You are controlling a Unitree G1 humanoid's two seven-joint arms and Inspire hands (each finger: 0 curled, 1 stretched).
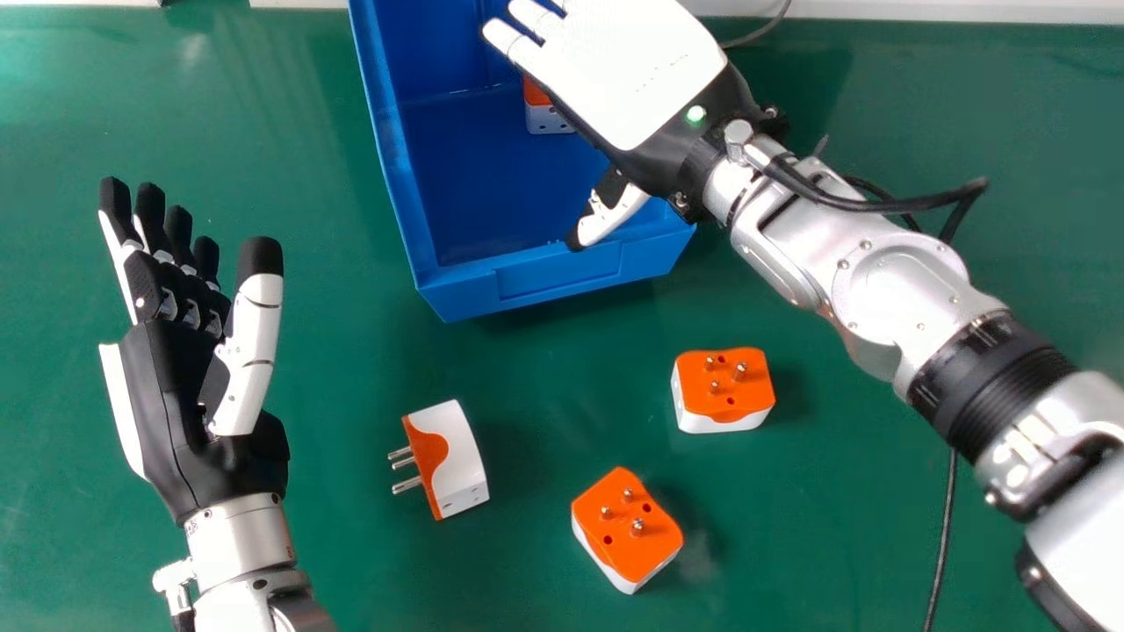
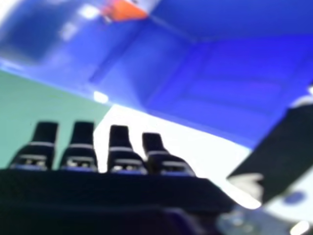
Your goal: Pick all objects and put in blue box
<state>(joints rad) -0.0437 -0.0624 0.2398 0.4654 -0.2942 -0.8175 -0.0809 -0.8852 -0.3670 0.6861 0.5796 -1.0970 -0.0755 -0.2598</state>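
In the head view my right hand [image 1: 637, 75] is over the right part of the blue box [image 1: 544, 272], fingers open and nothing held. The right hand view shows the same hand [image 2: 78, 147] with straight fingers, the blue box [image 2: 234, 93] beyond them and an orange piece [image 2: 124, 10] inside it. An orange and white adapter [image 1: 551, 118] lies in the box, partly covered by that hand. Three adapters rest on the table: one on its side [image 1: 457, 456], one pins up at the front [image 1: 626, 527], another pins up to the right [image 1: 722, 386]. My left hand [image 1: 189, 351] is open, left of them.
Green table surface [image 1: 290, 158] stretches left of the box. A black cable [image 1: 942, 535] runs along the table at the right, and another cable [image 1: 760, 33] lies behind the right hand. My right forearm [image 1: 887, 281] spans the right side.
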